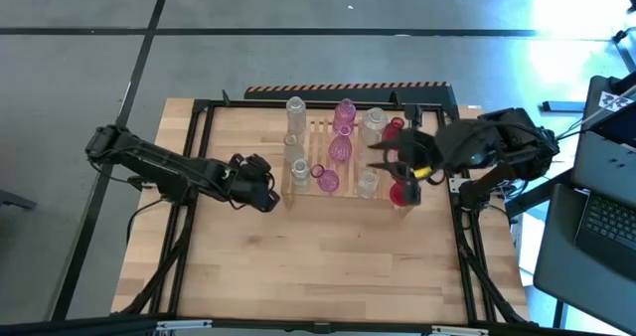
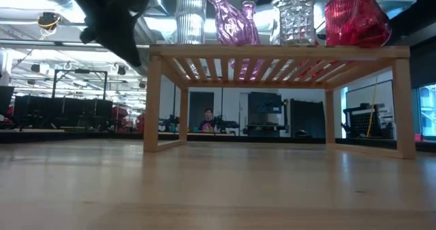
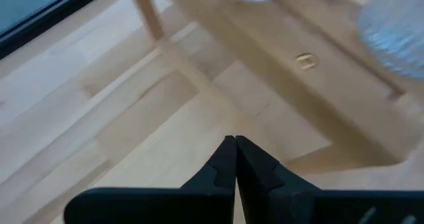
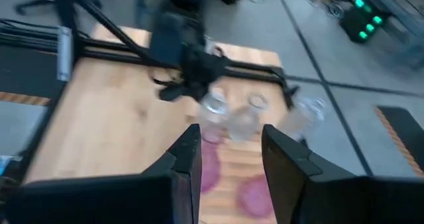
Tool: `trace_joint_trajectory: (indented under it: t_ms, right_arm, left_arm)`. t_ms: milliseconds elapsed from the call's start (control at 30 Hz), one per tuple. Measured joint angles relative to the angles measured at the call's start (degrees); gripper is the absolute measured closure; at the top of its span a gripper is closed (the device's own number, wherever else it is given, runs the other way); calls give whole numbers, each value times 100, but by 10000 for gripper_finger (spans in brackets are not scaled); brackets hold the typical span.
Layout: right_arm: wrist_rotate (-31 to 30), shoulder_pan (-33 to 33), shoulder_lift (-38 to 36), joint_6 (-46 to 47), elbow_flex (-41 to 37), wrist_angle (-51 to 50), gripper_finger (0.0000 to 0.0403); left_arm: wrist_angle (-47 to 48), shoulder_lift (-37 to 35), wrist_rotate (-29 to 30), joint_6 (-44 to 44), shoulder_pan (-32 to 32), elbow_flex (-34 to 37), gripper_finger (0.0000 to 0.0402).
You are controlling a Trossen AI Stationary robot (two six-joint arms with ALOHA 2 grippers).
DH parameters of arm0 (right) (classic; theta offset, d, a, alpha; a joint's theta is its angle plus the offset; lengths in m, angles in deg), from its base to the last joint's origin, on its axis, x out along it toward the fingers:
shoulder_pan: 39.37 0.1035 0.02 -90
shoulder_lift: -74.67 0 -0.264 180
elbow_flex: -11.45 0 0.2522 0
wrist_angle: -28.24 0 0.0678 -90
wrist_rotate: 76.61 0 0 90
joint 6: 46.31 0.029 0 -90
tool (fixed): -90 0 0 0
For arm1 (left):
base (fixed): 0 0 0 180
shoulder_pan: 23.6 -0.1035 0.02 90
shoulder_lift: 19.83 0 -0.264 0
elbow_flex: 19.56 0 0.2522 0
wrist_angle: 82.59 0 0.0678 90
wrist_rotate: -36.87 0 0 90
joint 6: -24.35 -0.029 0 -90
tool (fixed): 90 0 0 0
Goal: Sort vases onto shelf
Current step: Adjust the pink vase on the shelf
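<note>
The wooden shelf (image 1: 320, 127) stands mid-table, and several vases rest on their bases on its slats: clear ones (image 1: 296, 112) at the left, pink ones (image 1: 341, 147) in the middle, red ones (image 1: 393, 129) at the right. In the low view they stand upright on the shelf top (image 2: 272, 53). My left gripper (image 1: 268, 195) is shut and empty, hovering above the table just left of the shelf (image 3: 291, 45). My right gripper (image 4: 228, 161) hangs high over the shelf's right part, open, with nothing between its fingers.
A black frame (image 1: 199, 127) runs along the table's edges. Bare tabletop (image 1: 338, 266) lies between the shelf and the near edge. A red vase (image 1: 402, 193) stands at the shelf's near right corner, under the right arm. A laptop (image 1: 606, 217) sits off the table's right side.
</note>
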Motion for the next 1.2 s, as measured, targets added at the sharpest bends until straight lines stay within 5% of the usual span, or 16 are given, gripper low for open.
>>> trace_joint_trajectory:
  t_ms: [333, 633, 800, 1000, 1200]
  right_arm:
    - [-163, 508, 594, 358, -662, 651, 277]
    - [-38, 72, 1096, -247, -942, 2138, 211]
    - [4, -304, 1383, -241, -948, 1964, 253]
    - [141, -636, 1570, -237, -949, 1848, 380]
    - [-4, -746, 1598, 182, -946, 1395, 395]
  left_arm:
    - [257, -632, -359, -48, 28, 0, 402]
    - [205, -2447, -135, -562, 149, -2, 401]
    - [293, -3264, -125, -965, 52, -2, 402]
    - [598, -3677, -102, -981, 48, -2, 401]
    - [858, -3718, -136, -984, 49, -2, 402]
